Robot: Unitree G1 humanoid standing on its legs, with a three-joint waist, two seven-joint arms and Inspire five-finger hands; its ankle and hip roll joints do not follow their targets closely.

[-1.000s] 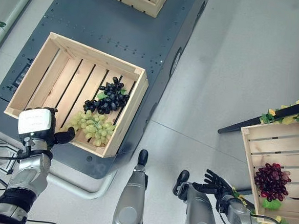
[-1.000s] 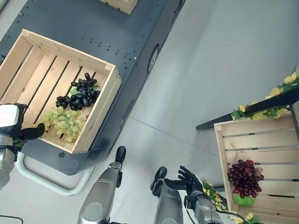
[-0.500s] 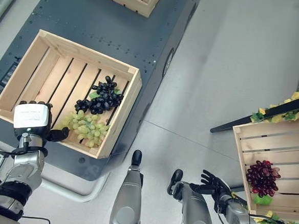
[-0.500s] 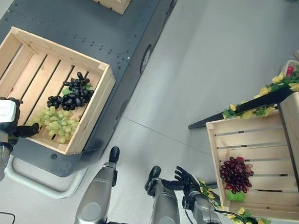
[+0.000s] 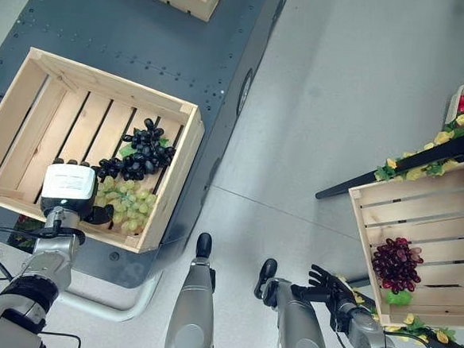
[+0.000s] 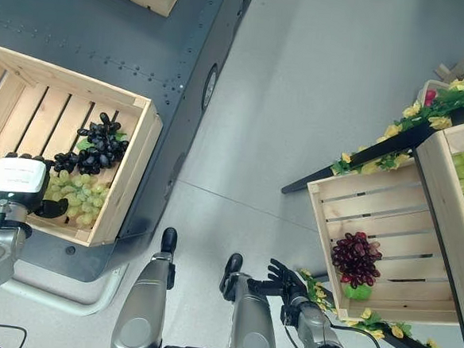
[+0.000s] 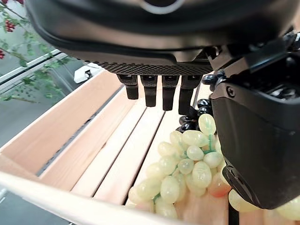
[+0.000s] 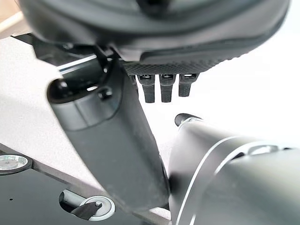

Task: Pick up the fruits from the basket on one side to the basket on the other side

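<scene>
Left hand (image 5: 70, 188) now over knobbly green grapes (image 5: 126, 205)

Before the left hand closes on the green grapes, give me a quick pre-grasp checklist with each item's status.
1. Left hand over the left crate, beside the green grapes: ok.
2. Its fingers straight, nothing held: ok.
3. Green grapes between thumb and fingers: cannot tell.
4. Black grapes clear of the grasp: cannot tell; they touch the green bunch.
5. Right crate has free space beside the red grapes: ok.
6. Right hand open, low, away from both crates: ok.
</scene>
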